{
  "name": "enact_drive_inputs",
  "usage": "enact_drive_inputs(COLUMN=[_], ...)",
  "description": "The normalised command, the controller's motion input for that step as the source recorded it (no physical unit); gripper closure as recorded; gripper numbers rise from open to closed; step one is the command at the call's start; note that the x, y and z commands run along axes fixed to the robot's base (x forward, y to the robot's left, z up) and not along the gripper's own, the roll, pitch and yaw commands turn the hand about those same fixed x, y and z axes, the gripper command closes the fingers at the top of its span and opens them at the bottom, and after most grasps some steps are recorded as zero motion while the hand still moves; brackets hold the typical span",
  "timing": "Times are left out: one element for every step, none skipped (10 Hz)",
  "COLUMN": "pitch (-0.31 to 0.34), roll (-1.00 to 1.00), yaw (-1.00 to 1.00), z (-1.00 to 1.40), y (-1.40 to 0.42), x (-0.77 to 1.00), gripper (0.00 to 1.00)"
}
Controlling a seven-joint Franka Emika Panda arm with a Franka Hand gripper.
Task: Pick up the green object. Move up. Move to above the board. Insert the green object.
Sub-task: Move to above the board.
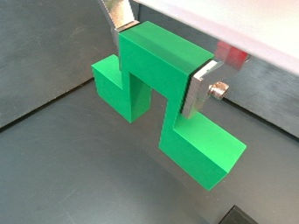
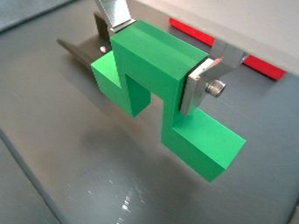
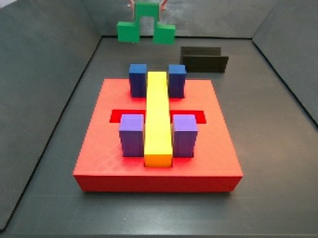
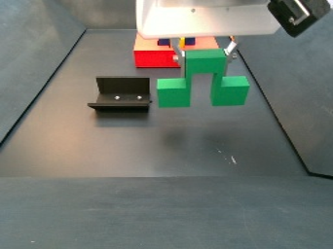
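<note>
Gripper [image 1: 162, 54]: closed on green object [image 1: 163, 96] at raised middle cube (2 end cubes hang clear, ready for slotting).
Board [image 3: 99, 158]: apart, awaiting insertion.

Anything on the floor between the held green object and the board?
Only the fixture, off to one side; otherwise bare floor in a side view. The end effector holds the green object short of the board.

The fixture [image 4: 123, 94] stands beside the gripper [image 4: 201, 46]; floor around open.

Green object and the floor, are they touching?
Apart. A side view shows the green object hanging in the gripper with bare floor showing beneath it.
</note>
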Motion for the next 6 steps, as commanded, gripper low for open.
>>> enact_drive_inputs(pitch=[0.023,0.018,0.021,0.069,0.093,0.077], roll=[-0.01,0.01,0.02,0.01,0.00,0.01], yaw=[-0.01,-0.01,0.00,0.00,0.00,0.00], z=[1.40,1.40,1.40,1.40,0.82,0.42], y=[0.00,0.00,0.01,0.01,0.00,0.00], x=[-0.01,-0.04,0.01,0.05,0.03,0.03], gripper=[1.00,1.00,1.00,1.00,1.00,1.00])
